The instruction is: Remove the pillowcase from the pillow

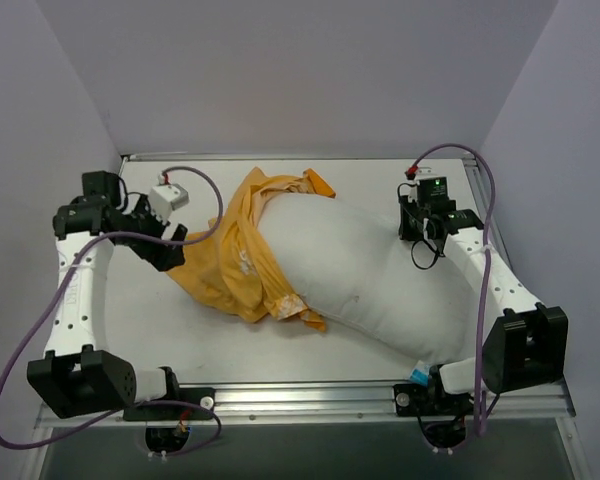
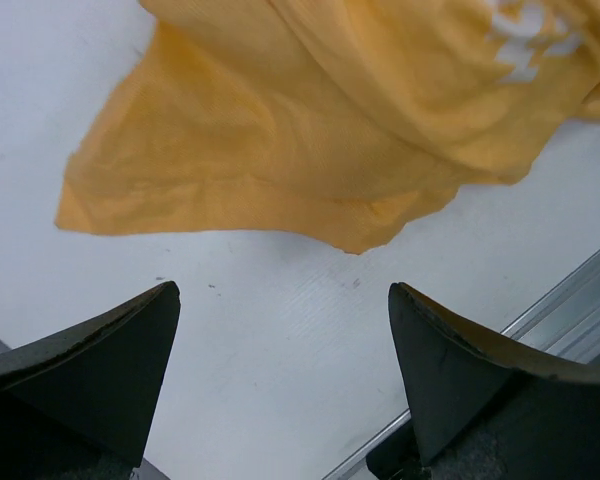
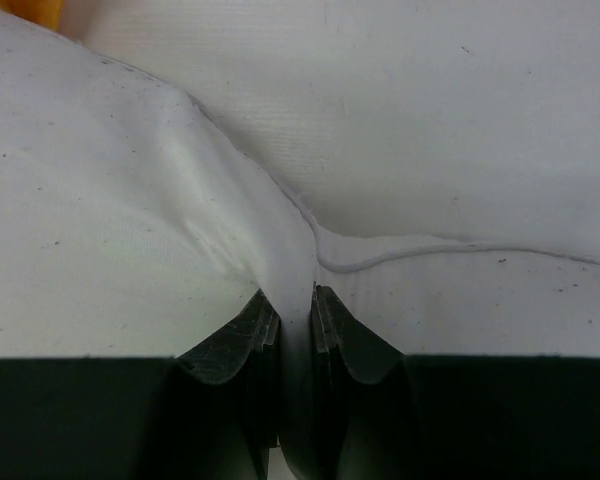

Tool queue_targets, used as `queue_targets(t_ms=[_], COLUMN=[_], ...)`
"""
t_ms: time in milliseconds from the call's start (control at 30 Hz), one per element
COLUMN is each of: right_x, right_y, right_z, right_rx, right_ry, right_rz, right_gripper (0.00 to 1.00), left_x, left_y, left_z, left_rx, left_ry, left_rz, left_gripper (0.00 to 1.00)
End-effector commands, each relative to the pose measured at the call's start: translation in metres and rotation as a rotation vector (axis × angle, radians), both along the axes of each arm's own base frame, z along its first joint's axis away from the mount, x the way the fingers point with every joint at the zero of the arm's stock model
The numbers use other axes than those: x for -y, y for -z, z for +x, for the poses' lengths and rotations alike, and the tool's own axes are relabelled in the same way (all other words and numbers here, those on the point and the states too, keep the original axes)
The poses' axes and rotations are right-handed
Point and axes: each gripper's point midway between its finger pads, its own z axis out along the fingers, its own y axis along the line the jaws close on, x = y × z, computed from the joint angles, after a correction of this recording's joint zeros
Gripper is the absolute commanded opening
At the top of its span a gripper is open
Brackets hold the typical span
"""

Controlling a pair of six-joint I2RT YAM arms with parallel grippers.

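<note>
White tabletop fills the middle of the overhead view, matte and lightly speckled, framed by an aluminium rail along the bottom edge. Pale lavender-grey walls close it in at the top, left and right.

The pillow lies diagonally from centre toward the lower right, its small blue-and-white tag near the rail. The pillowcase is bunched around the pillow's left end, with loose orange folds spilling onto the table at centre left.

The left gripper sits at the left edge of the orange cloth. In its wrist view its jaws stand wide apart over bare table, with a corner of the pillowcase just ahead and nothing between them.

The right gripper is at the pillow's upper right edge, and its jaws are pinched together on a fold of the pillow's white fabric.
</note>
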Motion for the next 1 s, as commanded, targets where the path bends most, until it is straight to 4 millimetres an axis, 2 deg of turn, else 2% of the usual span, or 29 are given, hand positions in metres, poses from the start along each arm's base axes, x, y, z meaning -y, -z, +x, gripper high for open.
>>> queue_targets(t_ms=[0,33,67,133,300,333,367,433,600,633,667,700,733,767,833,867,933,967], right_x=[0.014,0.013,0.013,0.014,0.016,0.016,0.016,0.017,0.018,0.019,0.021,0.023,0.027,0.034,0.048,0.054,0.067,0.068], right_y=[-0.022,-0.021,-0.019,-0.018,-0.016,-0.015,-0.016,-0.016,-0.011,-0.010,-0.008,-0.007,-0.005,-0.005,-0.004,-0.001,0.004,0.005], right_z=[0.018,0.019,0.019,0.020,0.020,0.020,0.020,0.019,0.021,0.021,0.022,0.022,0.023,0.023,0.023,0.023,0.021,0.022], right_rx=[0.082,0.081,0.075,0.072,0.066,0.067,0.067,0.066,0.059,0.055,0.048,0.047,0.044,0.044,0.051,0.043,0.026,0.024], right_ry=[0.049,0.047,0.046,0.047,0.052,0.051,0.051,0.051,0.051,0.055,0.060,0.067,0.080,0.099,0.148,0.164,0.195,0.200], right_rz=[-0.044,-0.041,-0.041,-0.039,-0.042,-0.042,-0.044,-0.047,-0.054,-0.058,-0.059,-0.059,-0.065,-0.070,-0.106,-0.125,-0.149,-0.150], right_gripper=[0.00,0.00,0.00,0.00,0.00,0.00,0.00,0.00,0.00,0.00,0.00,0.00,0.00,0.00,0.00,0.00,0.00,0.00], left_x=[-0.005,-0.001,0.006,0.016,0.035,0.036,0.033,0.029,0.035,0.038,0.039,0.038,0.030,0.024,0.004,-0.031,-0.079,-0.122], left_y=[0.074,0.110,0.120,0.138,0.153,0.154,0.165,0.166,0.177,0.176,0.177,0.177,0.172,0.169,0.144,0.130,0.077,0.059], left_z=[-0.014,-0.028,-0.018,-0.013,-0.001,0.011,0.011,0.027,0.045,0.052,0.053,0.055,0.060,0.063,0.073,0.078,0.083,0.075], left_rx=[-0.085,-0.141,-0.082,-0.024,0.094,0.150,0.152,0.205,0.225,0.252,0.250,0.249,0.260,0.261,0.317,0.334,0.435,0.447], left_ry=[0.089,0.128,0.172,0.205,0.288,0.280,0.263,0.213,0.131,0.119,0.106,0.097,0.054,-0.001,-0.093,-0.223,-0.393,-0.528], left_rz=[0.263,0.315,0.378,0.392,0.373,0.389,0.403,0.430,0.377,0.359,0.344,0.342,0.367,0.373,0.383,0.381,0.359,0.349], left_gripper=[0.94,0.94,0.94,0.94,0.94,0.94,0.94,0.94,0.94,0.96,0.85,0.55,0.03,0.02,0.02,0.02,0.02,0.02])
